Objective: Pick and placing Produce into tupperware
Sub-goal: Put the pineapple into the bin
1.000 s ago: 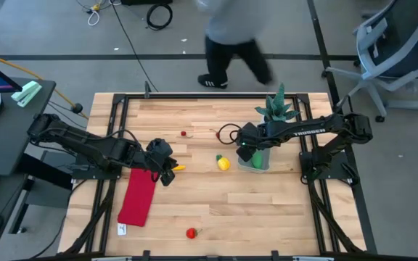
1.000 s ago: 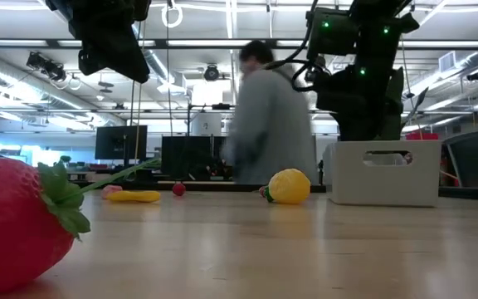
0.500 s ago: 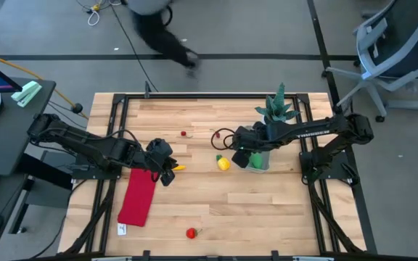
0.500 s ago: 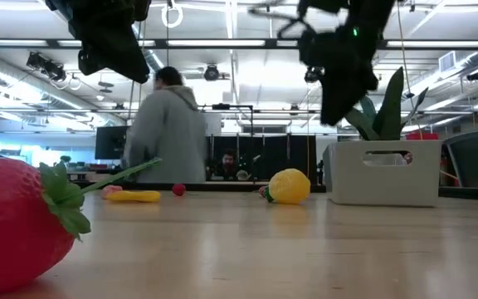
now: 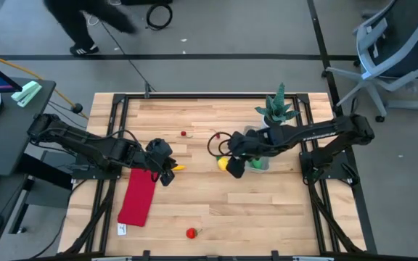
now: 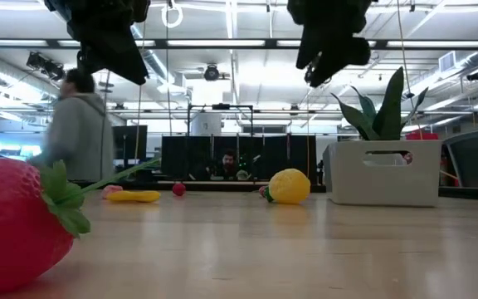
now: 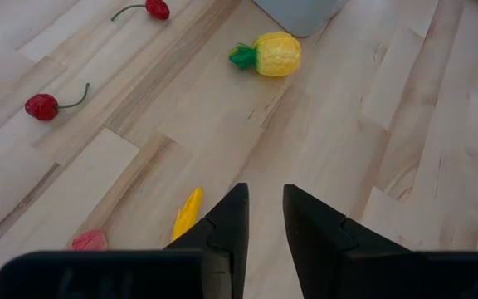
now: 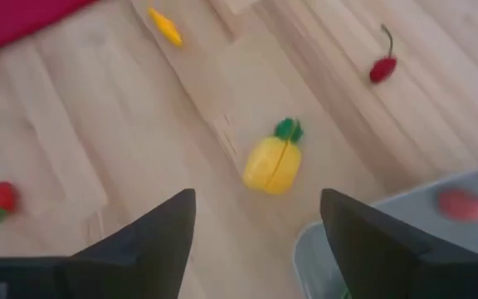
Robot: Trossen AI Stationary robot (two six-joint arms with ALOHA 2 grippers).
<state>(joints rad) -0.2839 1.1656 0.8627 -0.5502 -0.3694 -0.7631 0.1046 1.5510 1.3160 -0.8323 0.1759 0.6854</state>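
The right gripper (image 5: 234,165) hung spread wide over the yellow fruit (image 5: 224,164), just beside the tupperware (image 8: 438,241) (one pink piece already inside); the round toy looked liable to roll off if the fingers closed off-centre

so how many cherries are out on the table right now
2. One cherry lies alone on bare wood; the other cherry lies nearer the yellow fruit. More may be hidden in the tub.
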